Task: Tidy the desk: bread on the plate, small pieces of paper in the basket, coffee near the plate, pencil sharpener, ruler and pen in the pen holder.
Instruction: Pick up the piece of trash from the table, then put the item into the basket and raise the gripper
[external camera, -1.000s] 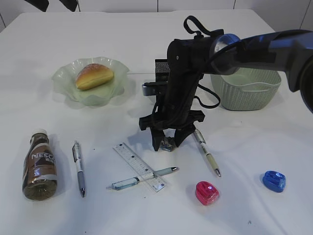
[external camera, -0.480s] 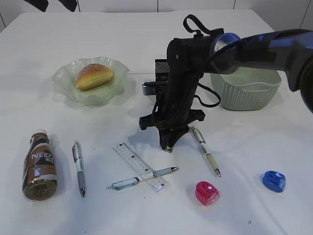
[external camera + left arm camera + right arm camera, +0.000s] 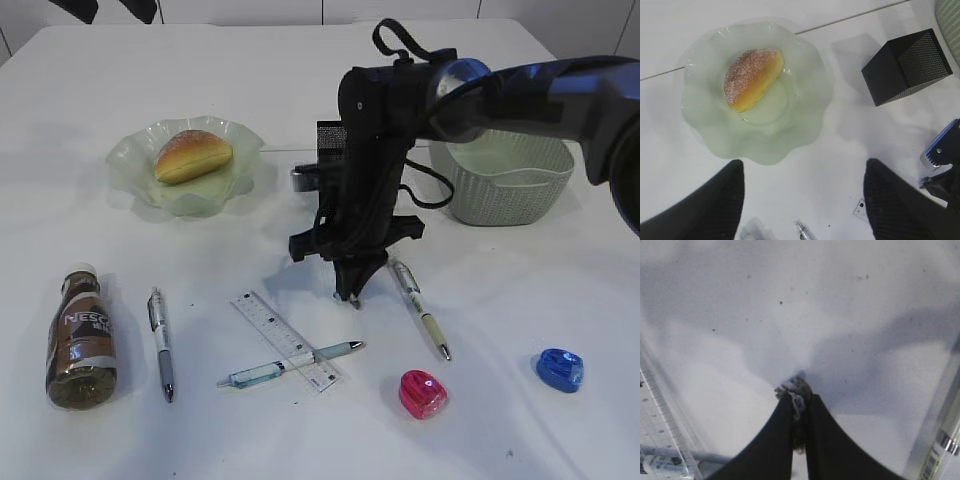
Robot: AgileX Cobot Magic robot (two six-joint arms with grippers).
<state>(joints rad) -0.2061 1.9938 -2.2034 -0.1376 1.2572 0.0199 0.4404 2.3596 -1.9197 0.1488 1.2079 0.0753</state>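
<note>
Currently on the paper step: right gripper (image 3: 797, 412) pinched tight on a small crumpled paper scrap (image 3: 794, 388), scrap poking out at the fingertips, just off the white table (image 3: 200, 80); probably lifting next, then carry up and to its right to the basket (image 3: 505, 180) and release over the rim; needs a steady pinch, scrap is tiny and light, could slip.

Left gripper (image 3: 800, 200) spread wide, holding nothing, hanging above the plate (image 3: 705, 130); dark ribbed fingers (image 3: 715, 210) at both lower corners of its view.

Bread (image 3: 192, 155) already on the plate, well left of the right gripper; golden, oval, sugar-dusted crust; plate pale green, translucent, scalloped edge.

Coffee bottle (image 3: 80, 340) lying on its side far left and below the plate, brown plastic, label up; not yet placed.

Ruler (image 3: 285, 340) clear flat plastic just left-below the right gripper, teal pen (image 3: 290, 365) lying across it; grey pen (image 3: 161, 345) further left; white pen (image 3: 420, 310) just right of the claw.

Pink sharpener (image 3: 422, 392) below-right, blue sharpener (image 3: 560, 369) far right; both glossy rounded plastic.

Pen holder (image 3: 907, 65) black square mesh, behind the right arm; basket pale green woven-look plastic.
</note>
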